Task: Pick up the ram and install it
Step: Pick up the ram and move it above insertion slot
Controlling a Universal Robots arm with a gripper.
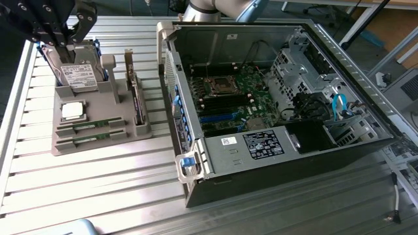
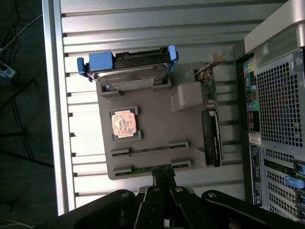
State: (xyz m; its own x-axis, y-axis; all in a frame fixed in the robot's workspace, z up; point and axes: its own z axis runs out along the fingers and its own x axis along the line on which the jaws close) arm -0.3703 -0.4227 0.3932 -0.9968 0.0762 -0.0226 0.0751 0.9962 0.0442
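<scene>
Two ram sticks; drive label unreadable

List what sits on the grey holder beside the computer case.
A hard drive, a square processor, two ram sticks side by side, and an upright expansion card. Whatever lies beneath the hard drive is covered.

Two thin green sticks, slotted side by side
The ram and second ram stand on edge, parallel, in the grey tray.
</scene>
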